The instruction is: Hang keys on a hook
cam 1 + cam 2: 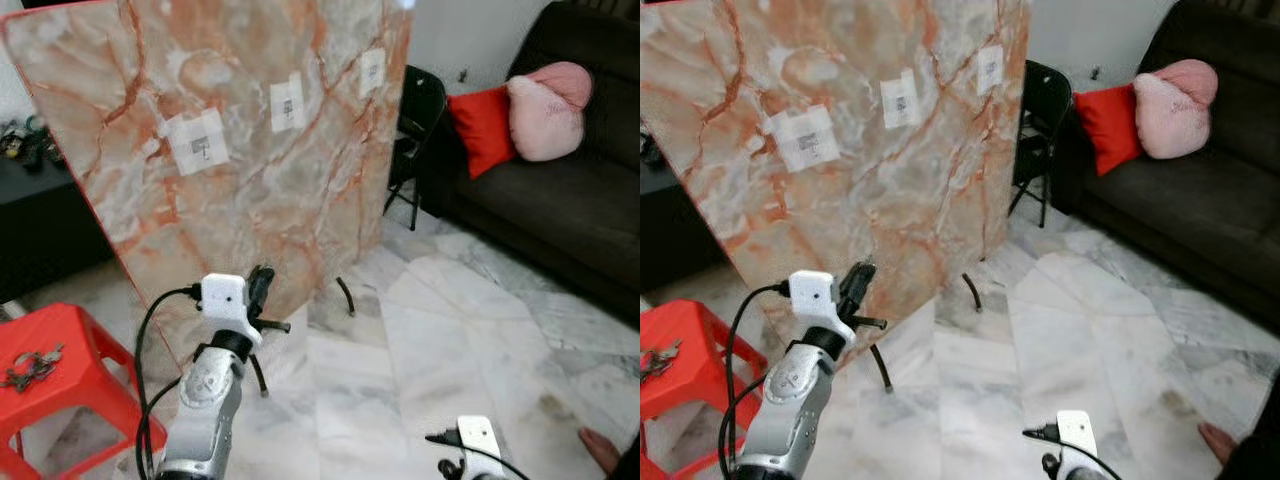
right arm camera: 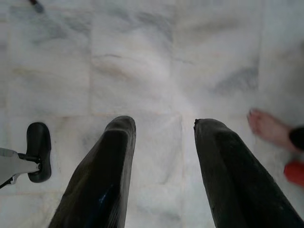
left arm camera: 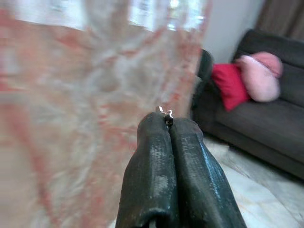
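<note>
My left gripper (image 1: 262,282) is raised in front of a leaning orange marble board (image 1: 250,200). Its fingers (image 3: 154,156) are shut, and a small silver metal piece (image 3: 165,114) pokes out at the tips; what it belongs to cannot be made out. Three white patches with small hooks sit on the board: left hook (image 1: 200,143), middle hook (image 1: 288,103), right hook (image 1: 372,70). A bunch of keys (image 1: 30,366) lies on the red stool (image 1: 75,385) at lower left. The right gripper (image 2: 164,128) hangs low over the floor, open and holding nothing.
A dark sofa (image 1: 560,210) with a red cushion (image 1: 480,125) and a pink cushion (image 1: 548,108) stands at right. A black folding chair (image 1: 415,125) is behind the board. A person's bare foot (image 1: 600,450) rests on the marble floor at lower right. A dark cabinet (image 1: 40,220) stands left.
</note>
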